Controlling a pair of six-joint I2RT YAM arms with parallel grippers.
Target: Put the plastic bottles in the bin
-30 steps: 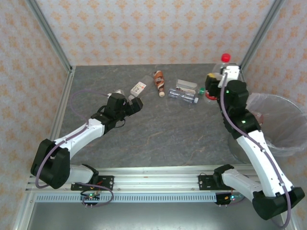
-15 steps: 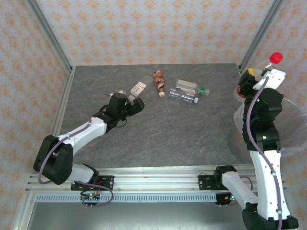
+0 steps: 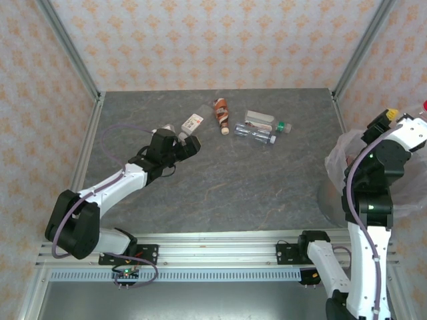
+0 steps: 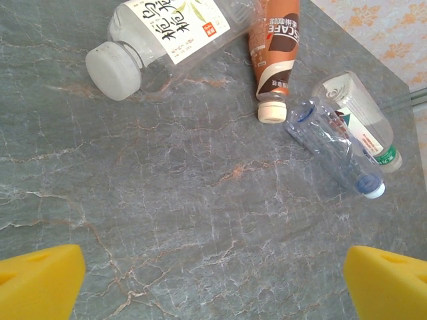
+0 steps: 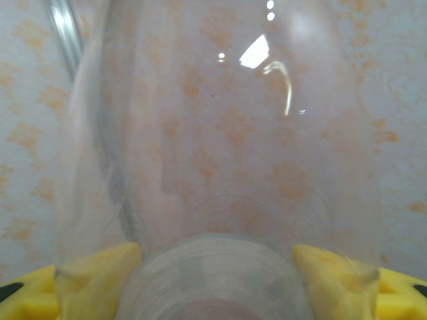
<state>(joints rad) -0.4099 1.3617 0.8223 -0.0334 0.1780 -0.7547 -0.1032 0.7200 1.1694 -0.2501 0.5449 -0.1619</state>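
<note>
Several plastic bottles lie at the back of the table: a white-labelled one (image 3: 192, 123) (image 4: 167, 33), a brown one (image 3: 221, 115) (image 4: 277, 47), a crushed clear one (image 3: 255, 135) (image 4: 333, 150) and a green-capped one (image 3: 261, 120) (image 4: 360, 120). My left gripper (image 3: 190, 145) (image 4: 213, 280) hangs open just short of the white-labelled bottle, with bare table between its yellow pads (image 4: 37, 280). My right gripper (image 3: 402, 123) (image 5: 217, 280) is raised at the far right above the bag-lined bin (image 3: 339, 155). It is shut on a clear bottle (image 5: 227, 153) whose red cap (image 3: 424, 105) reaches the frame edge.
The bin stands off the table's right side, against the metal frame post (image 3: 360, 47). Patterned walls close in the back and both sides. A rail (image 3: 200, 243) runs along the near edge by the arm bases.
My right arm has swung right from the table's back right corner to above the bin, carrying the red-capped bottle. The left arm has barely moved.
</note>
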